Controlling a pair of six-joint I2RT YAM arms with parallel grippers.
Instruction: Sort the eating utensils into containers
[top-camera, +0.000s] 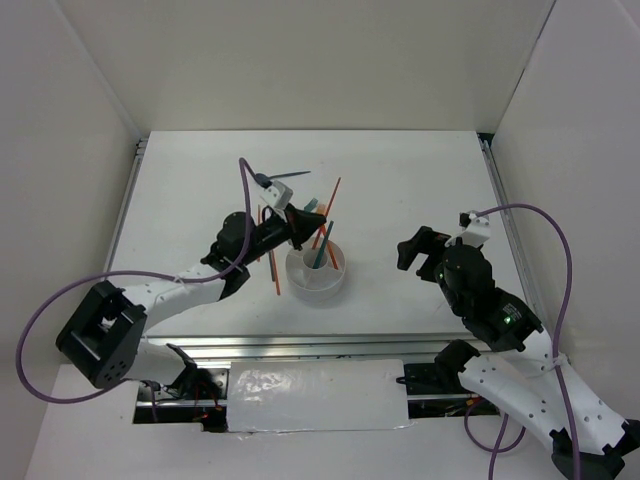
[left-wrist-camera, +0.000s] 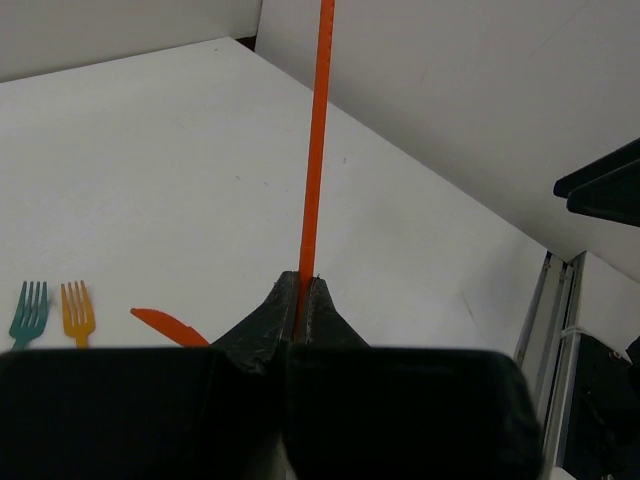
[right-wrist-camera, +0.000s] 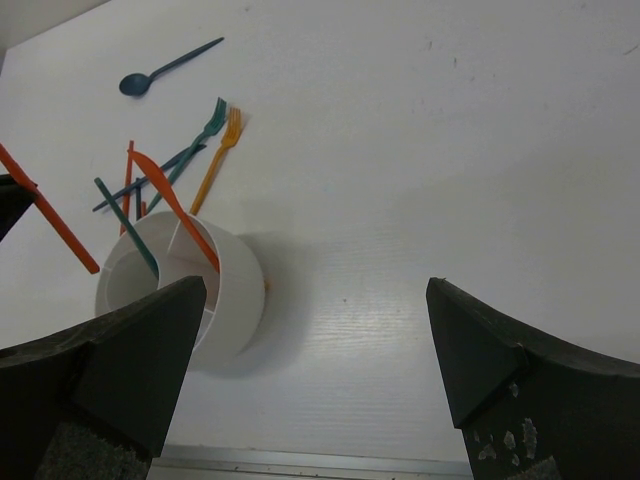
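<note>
Nearest the arm bases, the right gripper (right-wrist-camera: 315, 290) hangs over the white bench (right-wrist-camera: 420, 150) with its jaws spread wide and nothing between them. Well apart to its left stands the round white holder (right-wrist-camera: 235, 300), its inside split by thin walls. A teal chopstick (right-wrist-camera: 126, 225) and an orange knife (right-wrist-camera: 175, 205) lean in it at a slant. Which compartments they sit in cannot be told.

Just left of the holder, the left gripper (left-wrist-camera: 300, 285) is clamped tight on an orange chopstick (left-wrist-camera: 313, 150), with a finger pressed against each side of it. In the wrist view the stick runs straight out from the fingertips. From above it slants past the gripper, and its near end shows over the holder, inside the rim. Whether that end touches the holder cannot be told.

Just beyond the left gripper and the holder, a teal fork (right-wrist-camera: 200, 137) and an orange fork (right-wrist-camera: 215, 160) lie side by side on the bench, their tines at the end farther from the right gripper. Farthest out, past both forks, a blue spoon (right-wrist-camera: 175, 64) lies on its own, flat on the bench.
</note>
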